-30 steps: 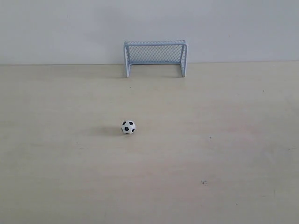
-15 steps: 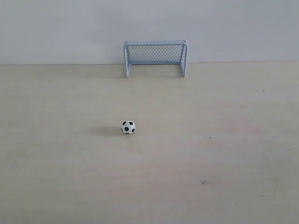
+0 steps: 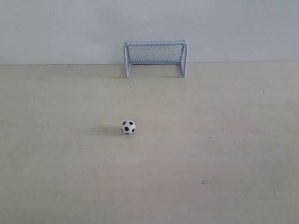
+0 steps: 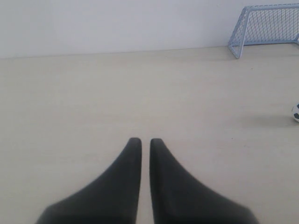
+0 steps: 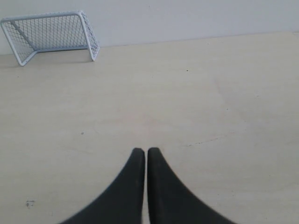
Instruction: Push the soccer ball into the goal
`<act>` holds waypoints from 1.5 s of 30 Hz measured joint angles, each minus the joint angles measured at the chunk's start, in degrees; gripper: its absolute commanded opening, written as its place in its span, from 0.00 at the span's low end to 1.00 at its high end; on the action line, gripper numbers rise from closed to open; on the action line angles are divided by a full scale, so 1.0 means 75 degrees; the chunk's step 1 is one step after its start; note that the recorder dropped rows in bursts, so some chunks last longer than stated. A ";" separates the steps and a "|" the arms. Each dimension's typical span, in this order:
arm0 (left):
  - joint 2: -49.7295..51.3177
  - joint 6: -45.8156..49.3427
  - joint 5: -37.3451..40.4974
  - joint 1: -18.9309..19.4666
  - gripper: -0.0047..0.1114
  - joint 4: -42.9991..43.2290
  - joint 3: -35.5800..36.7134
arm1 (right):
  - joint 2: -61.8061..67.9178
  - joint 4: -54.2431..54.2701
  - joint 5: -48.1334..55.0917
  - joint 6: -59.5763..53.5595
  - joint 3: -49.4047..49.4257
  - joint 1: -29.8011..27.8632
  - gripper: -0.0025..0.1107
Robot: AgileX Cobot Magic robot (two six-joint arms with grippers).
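The soccer ball (image 3: 128,127), white with black patches, rests on the pale table, well in front of the goal (image 3: 155,57). That goal, pale blue-white with mesh netting, stands against the back wall with its mouth facing the ball. Neither arm shows in the exterior view. My left gripper (image 4: 145,139) is shut and holds nothing; in its wrist view the soccer ball (image 4: 295,112) peeks in at the edge and the goal (image 4: 266,29) stands far off. My right gripper (image 5: 146,149) is shut too, holding nothing, with the goal (image 5: 51,33) far ahead and the ball out of its view.
The pale wooden table (image 3: 210,140) runs back to a plain white wall (image 3: 56,28). A small dark speck (image 3: 203,182) marks the table surface at the front right.
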 measured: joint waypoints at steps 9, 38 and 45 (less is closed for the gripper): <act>0.0000 0.0000 0.0000 0.0000 0.09 0.0000 0.0000 | 0.0000 0.0000 0.0000 0.0000 0.0000 0.0000 0.02; 0.0000 0.0000 0.0000 0.0000 0.09 0.0000 0.0000 | 0.0000 0.0000 -0.1238 0.0000 0.0000 0.0000 0.02; 0.0000 0.0000 0.0000 0.0000 0.09 0.0000 0.0000 | 0.0000 0.0000 -0.1854 0.0000 0.0000 0.0000 0.02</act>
